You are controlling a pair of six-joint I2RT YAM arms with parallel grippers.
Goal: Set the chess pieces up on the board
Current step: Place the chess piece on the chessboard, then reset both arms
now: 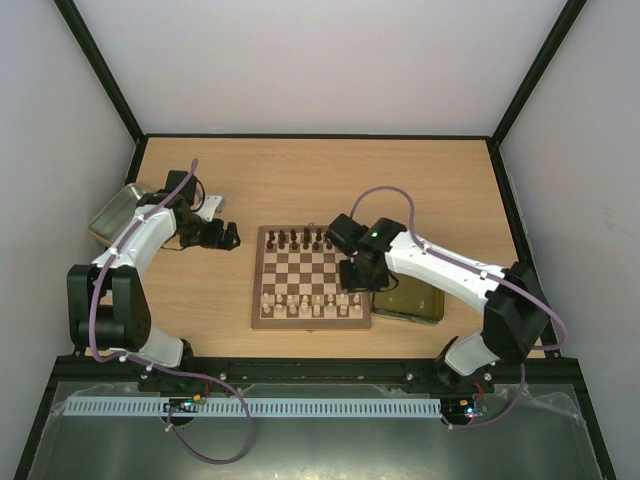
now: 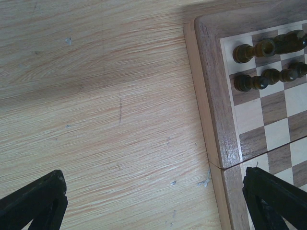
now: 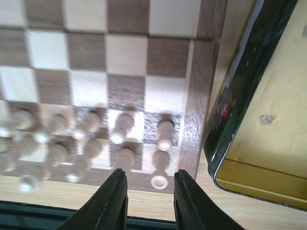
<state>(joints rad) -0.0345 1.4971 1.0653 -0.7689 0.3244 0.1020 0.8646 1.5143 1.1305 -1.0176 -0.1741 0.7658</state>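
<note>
The board [image 1: 311, 277] lies mid-table with dark pieces [image 1: 296, 240] along its far rows and cream pieces [image 1: 310, 304] along its near rows. My right gripper [image 1: 357, 283] hangs open over the board's near right corner. In the right wrist view its fingers [image 3: 115, 199] straddle the air above the corner cream piece [image 3: 160, 168], holding nothing. My left gripper [image 1: 228, 238] is open and empty over bare table just left of the board's far left corner. The left wrist view shows the board's edge [image 2: 216, 120] and dark pieces [image 2: 249, 51].
A dark shallow tray [image 1: 408, 300] with a yellow floor lies against the board's right side, close beside my right gripper; it also shows in the right wrist view [image 3: 225, 139]. A second tray [image 1: 118, 212] sits at the far left, behind my left arm.
</note>
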